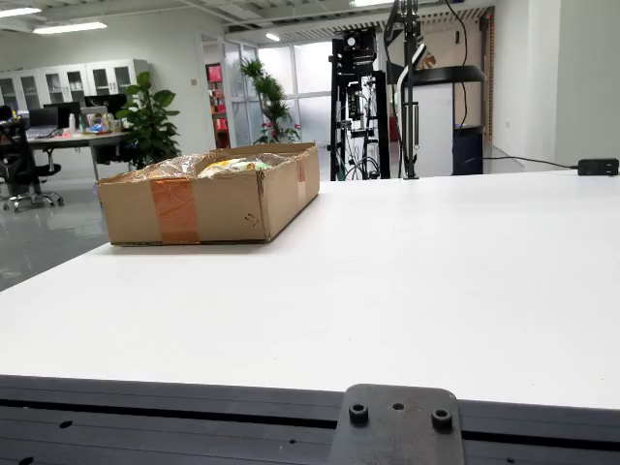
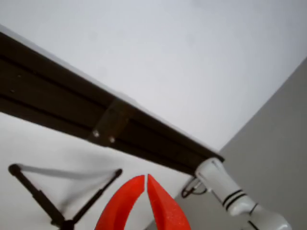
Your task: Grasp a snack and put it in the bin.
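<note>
Snack packets, crinkly clear and yellow-green wrappers, show only inside the shallow brown cardboard box with orange tape, which sits at the far left of the broad white tabletop in the front view. No loose snack lies on the bare surface in either picture, so I cannot tell which item is meant to be picked.

The claw, with two red pointed fingers, appears only in the view that rides on it; its tips meet with barely a slit between them and nothing sits in their grip. Beneath it that view shows the dark rail along the tabletop's edge, a black tripod-like stand and a white cylindrical arm segment.

By my reading the task is at its start or between picks: the claw is empty and away from the box. The next move calls for spreading the fingers and locating a snack first.
</note>
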`<state>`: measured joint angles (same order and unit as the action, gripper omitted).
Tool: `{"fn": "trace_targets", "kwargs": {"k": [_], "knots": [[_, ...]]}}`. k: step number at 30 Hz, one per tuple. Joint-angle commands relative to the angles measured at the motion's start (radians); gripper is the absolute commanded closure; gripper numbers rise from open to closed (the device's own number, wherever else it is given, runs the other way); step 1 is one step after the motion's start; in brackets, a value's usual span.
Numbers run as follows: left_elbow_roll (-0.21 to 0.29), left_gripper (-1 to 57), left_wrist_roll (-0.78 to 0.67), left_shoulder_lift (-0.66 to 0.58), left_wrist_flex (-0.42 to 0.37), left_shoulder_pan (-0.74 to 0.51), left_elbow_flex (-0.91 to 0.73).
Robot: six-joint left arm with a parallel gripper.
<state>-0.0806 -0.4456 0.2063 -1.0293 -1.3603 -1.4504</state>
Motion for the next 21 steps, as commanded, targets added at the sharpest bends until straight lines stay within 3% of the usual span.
{"fn": "trace_targets", "kwargs": {"k": [1, 10, 21], "knots": [[0.013, 56.6, -0.006, -0.004, -0.029, 0.035, 0.001], [0.018, 56.3, -0.003, -0.006, -0.051, 0.122, 0.001], [0.014, 56.1, 0.105, -0.005, 0.027, 0.246, 0.001]]}}
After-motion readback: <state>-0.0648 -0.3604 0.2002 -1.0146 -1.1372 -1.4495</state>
